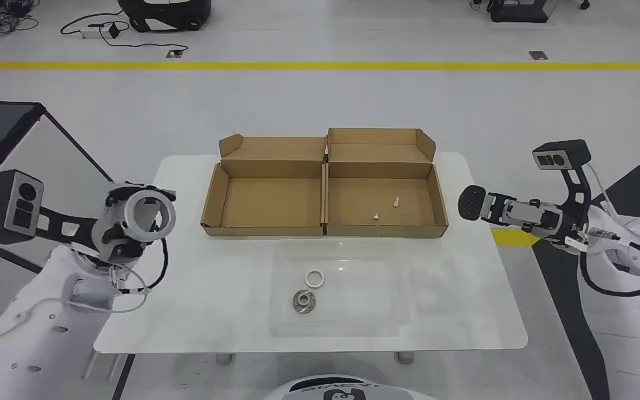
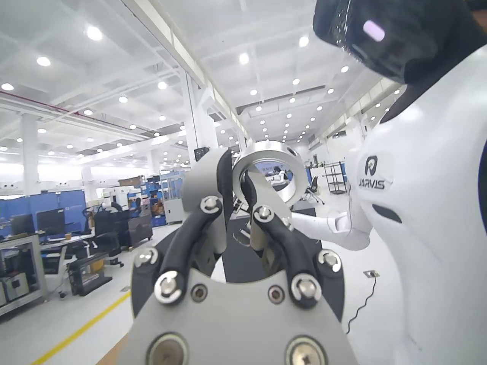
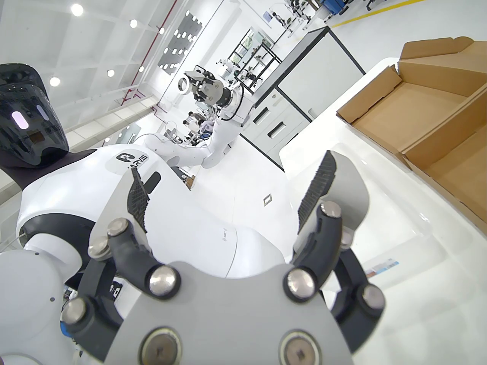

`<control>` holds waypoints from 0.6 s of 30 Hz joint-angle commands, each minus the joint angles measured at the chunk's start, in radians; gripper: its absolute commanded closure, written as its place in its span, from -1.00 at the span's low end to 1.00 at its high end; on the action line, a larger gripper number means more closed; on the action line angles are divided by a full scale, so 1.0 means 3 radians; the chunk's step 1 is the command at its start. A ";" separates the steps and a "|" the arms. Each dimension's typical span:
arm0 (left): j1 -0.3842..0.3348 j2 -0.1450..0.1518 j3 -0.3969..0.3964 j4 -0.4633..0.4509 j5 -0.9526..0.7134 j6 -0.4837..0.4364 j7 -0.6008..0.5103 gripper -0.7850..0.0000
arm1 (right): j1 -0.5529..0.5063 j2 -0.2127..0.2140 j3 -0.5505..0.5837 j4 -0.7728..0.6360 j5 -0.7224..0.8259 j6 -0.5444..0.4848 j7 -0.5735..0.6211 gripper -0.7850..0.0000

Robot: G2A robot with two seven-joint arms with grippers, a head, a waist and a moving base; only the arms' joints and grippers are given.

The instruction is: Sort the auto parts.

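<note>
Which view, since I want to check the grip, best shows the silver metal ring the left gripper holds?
The left wrist view: the silver metal ring is close up, its wall pinched by the left gripper, one finger inside. The top view shows the ring small, beside the table; the right wrist view shows the ring far off.

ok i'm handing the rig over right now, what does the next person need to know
Left gripper: shut on a metal ring, held up near the table's left edge.
Right gripper: open, holding nothing, off the table's right edge.
Done: two small parts lie in the right box.
Left: place the held ring, then sort the white ring and metal disc from the clear tray.
</note>
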 commanded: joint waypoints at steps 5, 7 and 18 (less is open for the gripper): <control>-0.0045 -0.0032 -0.0011 -0.0156 -0.0235 0.0000 0.0000 1.00 | 0.0000 0.0000 0.0000 0.0000 0.0000 0.0000 0.0000 -1.00; -0.0060 -0.0050 -0.0019 -0.0186 -0.0308 0.0000 0.0000 1.00 | 0.0000 0.0000 0.0000 0.0000 0.0000 0.0000 0.0000 -1.00; -0.0107 -0.0141 0.0000 -0.0136 -0.0414 0.0000 0.0000 1.00 | 0.0000 0.0000 0.0000 0.0000 0.0000 0.0000 0.0000 -1.00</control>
